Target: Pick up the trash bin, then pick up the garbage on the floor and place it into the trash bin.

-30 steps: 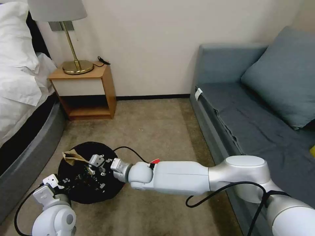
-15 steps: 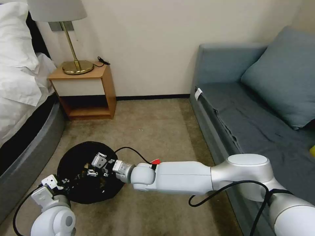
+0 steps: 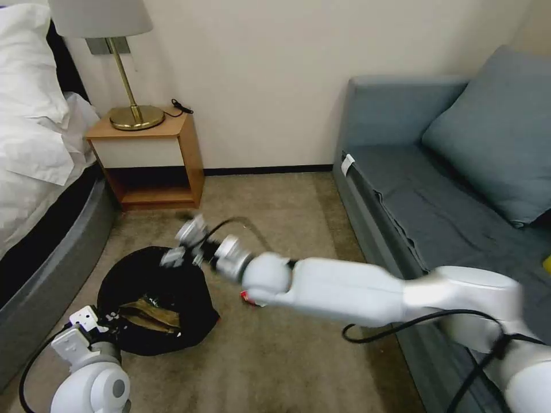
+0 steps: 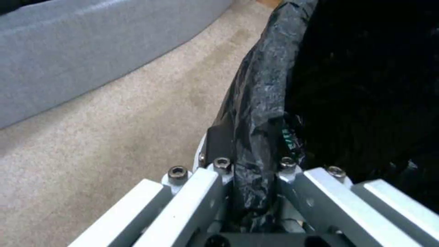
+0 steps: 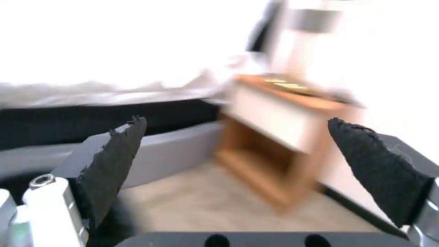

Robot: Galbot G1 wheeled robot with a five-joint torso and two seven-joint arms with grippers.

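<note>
Beige carpet floor (image 3: 275, 229) carries your trash bin (image 3: 152, 301), tan crumpled paper (image 3: 148, 315) inside. Your left end effector (image 4: 253, 168) pinches its bag-lined rim; your right end effector (image 3: 186, 244) hovers spread wide, empty, above the bin's far edge.

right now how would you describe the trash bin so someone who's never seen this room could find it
Start at the wooden nightstand against the wall beside the bed, then look down the carpet toward the robot. The trash bin sits there, its near rim pinched by the left pincer, with tan crumpled paper inside. Its crinkly black plastic liner sets it apart.
</note>
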